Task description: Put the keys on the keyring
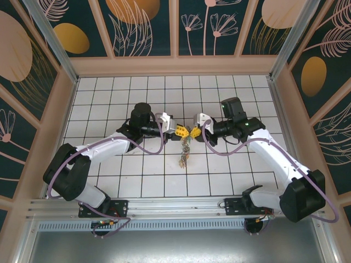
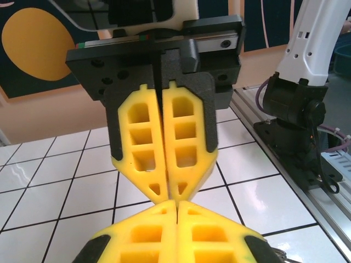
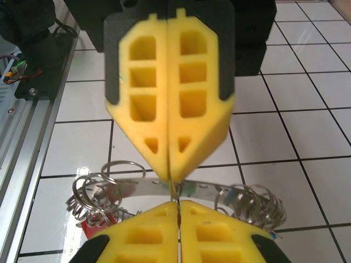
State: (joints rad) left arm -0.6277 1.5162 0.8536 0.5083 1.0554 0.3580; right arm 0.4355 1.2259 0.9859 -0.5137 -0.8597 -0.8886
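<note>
Keyring [image 3: 140,186]: showing at the right wrist as a flat band, being pinched by the right gripper [image 3: 178,205], touching the clenched left gripper [image 3: 171,178]. Keys [image 1: 184,156]: dangling beneath the keyring, seen so in the top view.

Lab test cell: aluminium frame [image 1: 164,205], floral panels [image 1: 142,24], tiled table [image 1: 109,98].

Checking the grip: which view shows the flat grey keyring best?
Right wrist: the flat grey keyring appears close up as a band with wire loops. Top external gives a dangling bunch; left wrist barely a sliver.
</note>
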